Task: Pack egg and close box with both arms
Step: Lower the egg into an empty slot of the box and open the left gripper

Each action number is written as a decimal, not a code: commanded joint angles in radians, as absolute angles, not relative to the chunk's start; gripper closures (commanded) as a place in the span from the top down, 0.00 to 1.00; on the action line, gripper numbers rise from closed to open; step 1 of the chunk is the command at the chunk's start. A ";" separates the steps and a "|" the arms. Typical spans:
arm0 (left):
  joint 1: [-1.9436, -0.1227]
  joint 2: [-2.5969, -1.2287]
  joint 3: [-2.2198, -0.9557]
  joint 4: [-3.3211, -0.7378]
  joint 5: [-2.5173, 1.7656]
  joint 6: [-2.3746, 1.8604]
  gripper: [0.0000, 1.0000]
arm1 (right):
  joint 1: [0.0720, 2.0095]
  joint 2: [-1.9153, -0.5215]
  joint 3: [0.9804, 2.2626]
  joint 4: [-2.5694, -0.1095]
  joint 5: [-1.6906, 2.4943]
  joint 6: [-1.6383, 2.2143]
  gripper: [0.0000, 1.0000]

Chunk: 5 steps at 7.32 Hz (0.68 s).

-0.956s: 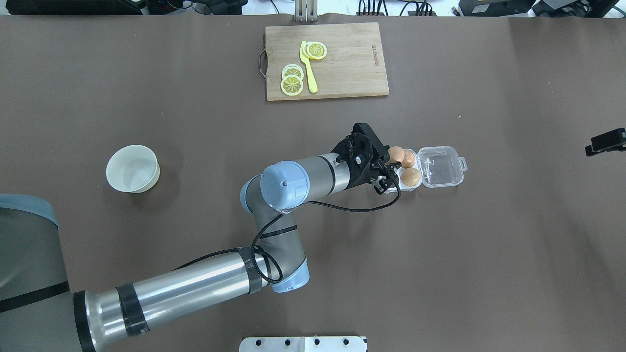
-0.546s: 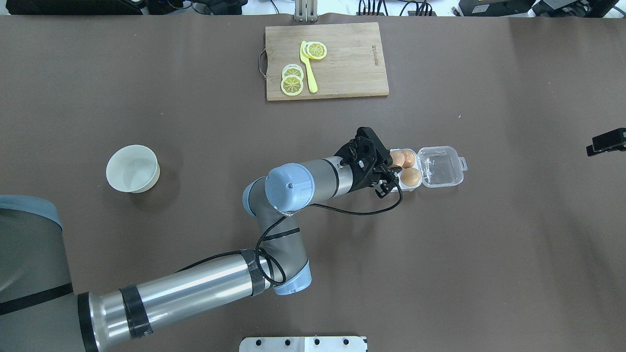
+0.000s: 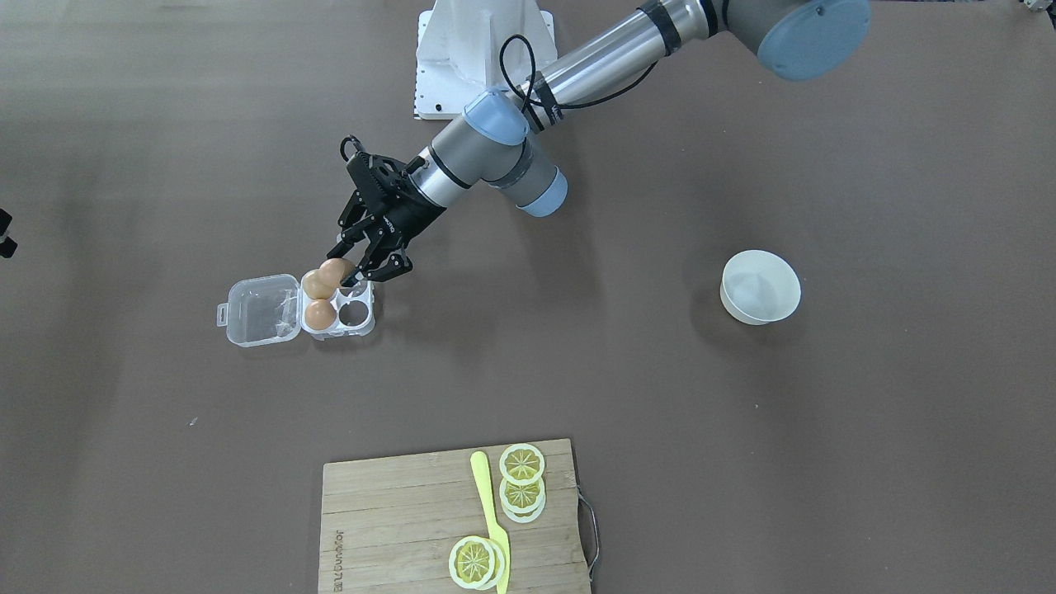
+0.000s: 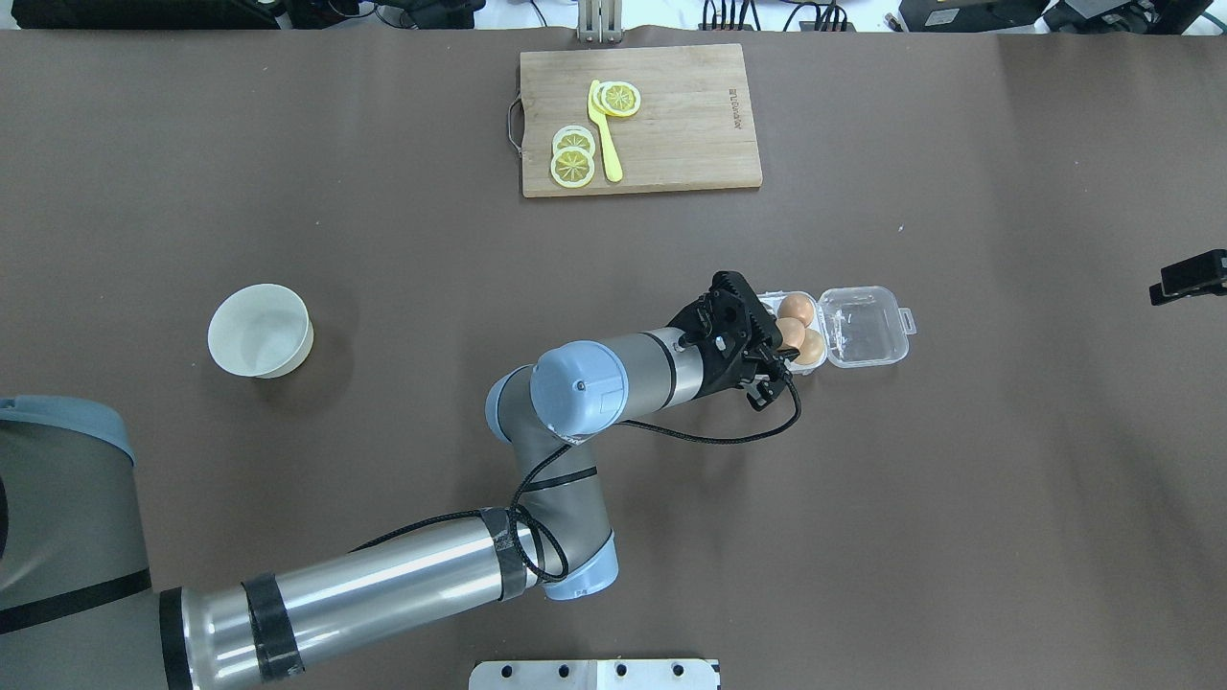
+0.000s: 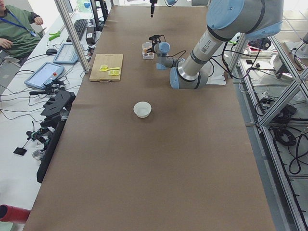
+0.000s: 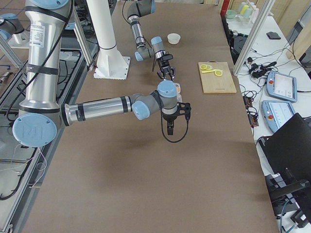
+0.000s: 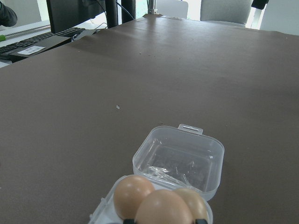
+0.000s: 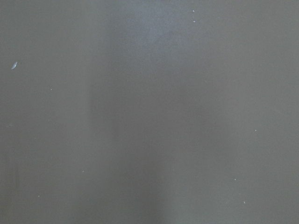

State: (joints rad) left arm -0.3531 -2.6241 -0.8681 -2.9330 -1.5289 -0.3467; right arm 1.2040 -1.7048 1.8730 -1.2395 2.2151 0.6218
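My left arm [image 4: 383, 575] reaches forward and across to the right half of the tabletop [image 4: 959, 527]. The elbow is bent and the forearm slopes down, so my left pincer [image 4: 784, 337] faces the box [image 3: 367, 323]. The pincer is clamped on the egg [image 4: 790, 332], with one finger on each side of it. The egg hangs over the box's base, on my side of the two darker eggs [image 4: 798, 309]. Those sit in the cups next to the lid [image 4: 868, 328], which lies open on the tabletop. Seen from the front, the held egg is by the two empty cups [image 3: 355, 312]; I cannot tell whether it touches the box. My right pincer [image 4: 1189, 276] hangs well apart, at the far right, and I cannot tell whether it is open or closed.
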 commanded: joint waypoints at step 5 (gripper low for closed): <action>-0.351 -2.625 -0.868 -2.933 -1.526 -0.347 0.20 | 1.204 -1.703 1.873 -1.239 2.215 0.626 1.00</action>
